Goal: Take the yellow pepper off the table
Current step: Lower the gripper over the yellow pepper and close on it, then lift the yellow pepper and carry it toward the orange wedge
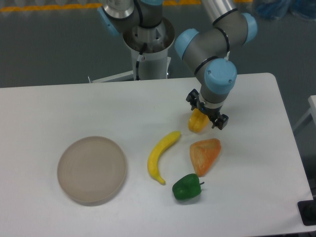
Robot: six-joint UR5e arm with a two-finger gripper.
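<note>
One thing matters most: my claw (206,109) sits right over the yellow pepper (197,122), fingers spread wide on both sides, not gripping yet. That pepper rests on the white bench (74,108), just above the orange wedge (204,154). I think going straight down comes next.
</note>
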